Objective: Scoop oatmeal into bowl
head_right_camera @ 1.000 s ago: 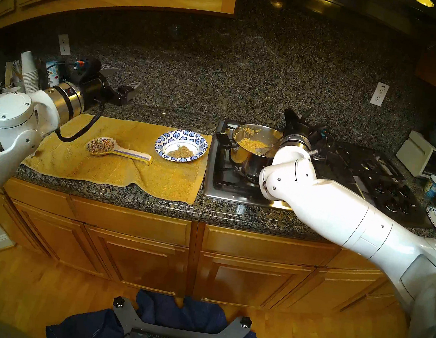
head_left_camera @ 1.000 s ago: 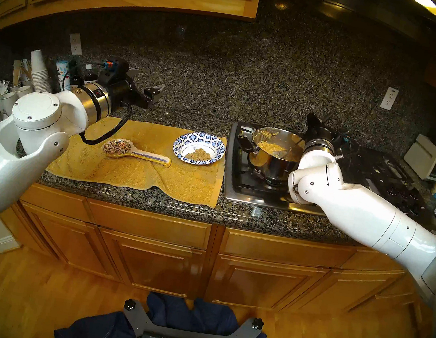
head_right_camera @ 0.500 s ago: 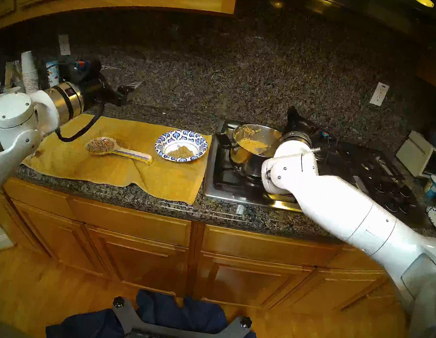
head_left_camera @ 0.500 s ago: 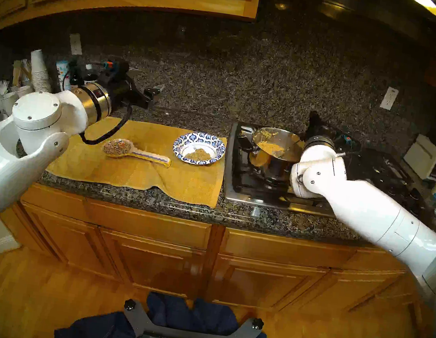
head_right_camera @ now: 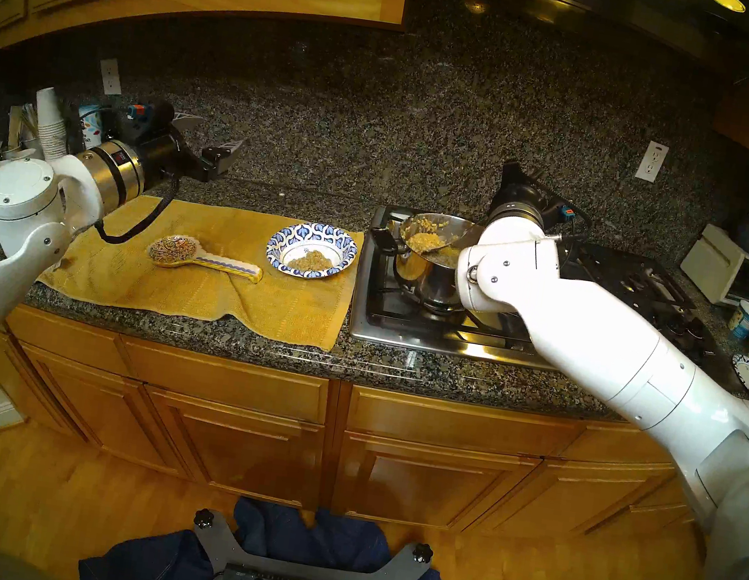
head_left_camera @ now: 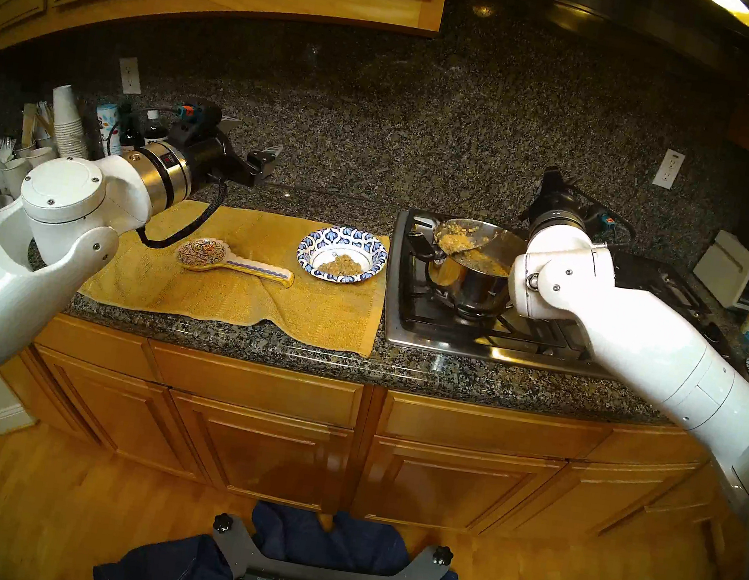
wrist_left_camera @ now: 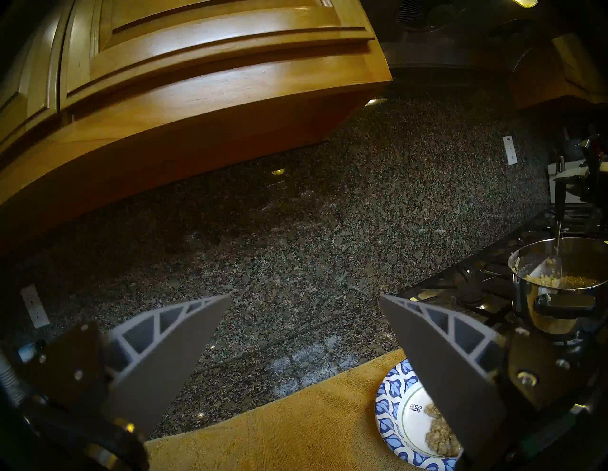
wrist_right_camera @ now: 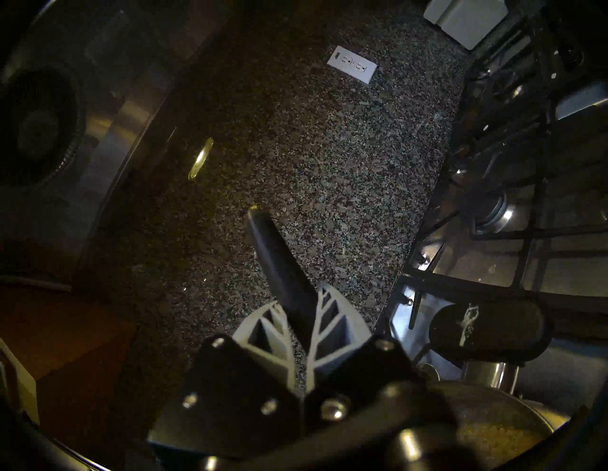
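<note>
The right gripper, clamped on the ladle, has it loaded with oatmeal, still inside the pot. Beside the pot, the bowl keeps its portion. The left gripper stays wide open.

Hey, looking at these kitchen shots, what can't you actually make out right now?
- Right gripper: in the head views the white wrist covers its fingers; only the right wrist view shows it shut on the spoon's black handle.
- Bowl: left wrist view, half hidden behind a left gripper finger.
- Pot depth: oatmeal on the spoon and the right arm block it.
</note>
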`<action>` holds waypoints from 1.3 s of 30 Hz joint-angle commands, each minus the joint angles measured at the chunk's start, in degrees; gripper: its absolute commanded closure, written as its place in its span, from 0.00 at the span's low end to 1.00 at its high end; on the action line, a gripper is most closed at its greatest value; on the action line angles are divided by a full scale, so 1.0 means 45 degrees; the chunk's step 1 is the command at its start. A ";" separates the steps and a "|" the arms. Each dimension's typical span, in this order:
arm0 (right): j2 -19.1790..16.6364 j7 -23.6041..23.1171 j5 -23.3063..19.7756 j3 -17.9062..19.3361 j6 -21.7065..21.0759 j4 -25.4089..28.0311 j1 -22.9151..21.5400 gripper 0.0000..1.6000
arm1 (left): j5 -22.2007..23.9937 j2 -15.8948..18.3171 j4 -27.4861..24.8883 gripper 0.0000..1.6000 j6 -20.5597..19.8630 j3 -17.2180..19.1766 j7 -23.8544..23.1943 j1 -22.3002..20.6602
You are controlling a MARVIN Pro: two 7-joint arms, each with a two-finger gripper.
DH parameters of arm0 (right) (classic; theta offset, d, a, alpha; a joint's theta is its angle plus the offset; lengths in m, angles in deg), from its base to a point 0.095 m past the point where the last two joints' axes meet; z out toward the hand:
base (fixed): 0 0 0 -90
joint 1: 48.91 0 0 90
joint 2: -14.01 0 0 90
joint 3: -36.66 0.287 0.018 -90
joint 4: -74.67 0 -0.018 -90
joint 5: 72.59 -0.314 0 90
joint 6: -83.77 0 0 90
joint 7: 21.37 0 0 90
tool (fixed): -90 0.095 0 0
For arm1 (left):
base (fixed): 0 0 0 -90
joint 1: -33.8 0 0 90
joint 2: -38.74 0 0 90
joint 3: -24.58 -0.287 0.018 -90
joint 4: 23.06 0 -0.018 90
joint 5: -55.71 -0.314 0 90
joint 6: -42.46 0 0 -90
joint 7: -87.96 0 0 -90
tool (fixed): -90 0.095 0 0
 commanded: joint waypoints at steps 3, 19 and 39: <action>-0.0297 -0.0327 -0.0403 0.0770 0.0198 0.0348 -0.0480 1.00 | -0.0029 -0.0012 -0.0149 0.00 0.0237 0.0299 0.0013 -0.0423; -0.1952 -0.0923 -0.1152 0.0725 0.0384 0.1449 0.0334 1.00 | -0.0028 -0.0008 -0.0146 0.00 0.0251 0.0294 0.0013 -0.0427; -0.3414 -0.2323 -0.2669 0.1026 -0.0245 0.2648 0.0877 1.00 | -0.0021 0.0000 -0.0147 0.00 0.0250 0.0290 0.0017 -0.0425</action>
